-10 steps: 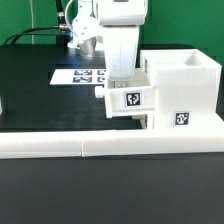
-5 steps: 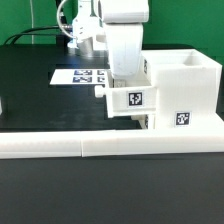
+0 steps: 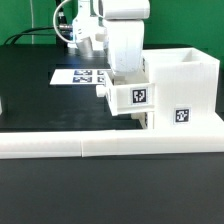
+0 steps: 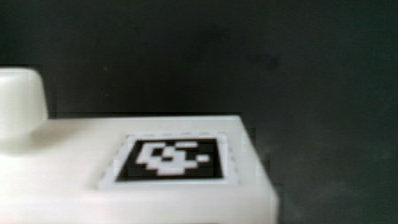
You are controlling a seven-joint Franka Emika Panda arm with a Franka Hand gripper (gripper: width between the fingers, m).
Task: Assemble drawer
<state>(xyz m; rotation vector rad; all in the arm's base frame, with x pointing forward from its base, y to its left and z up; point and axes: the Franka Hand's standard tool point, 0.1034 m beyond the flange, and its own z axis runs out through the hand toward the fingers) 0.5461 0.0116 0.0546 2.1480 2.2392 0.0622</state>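
Note:
The drawer's large white housing (image 3: 185,85) stands at the exterior view's right on the black table, with a tag on its front. A small white tray (image 3: 132,98) with a tag is held against the housing's open left side, slightly tilted. My gripper (image 3: 122,80) comes down onto the tray from above and is shut on it; its fingertips are hidden behind the tray's wall. In the wrist view the tray (image 4: 178,190) fills the near part of the picture, with its tag (image 4: 173,160) and its knob (image 4: 18,100) showing. The second tray is in the housing's lower slot, partly in view below the held tray.
The long low white border rail (image 3: 100,146) runs along the front of the table. The marker board (image 3: 82,76) lies flat behind the tray. Black table (image 3: 40,105) lies to the exterior view's left.
The tray has shifted a little to the exterior view's right, toward the housing, and tipped slightly, with the gripper moving along with it.

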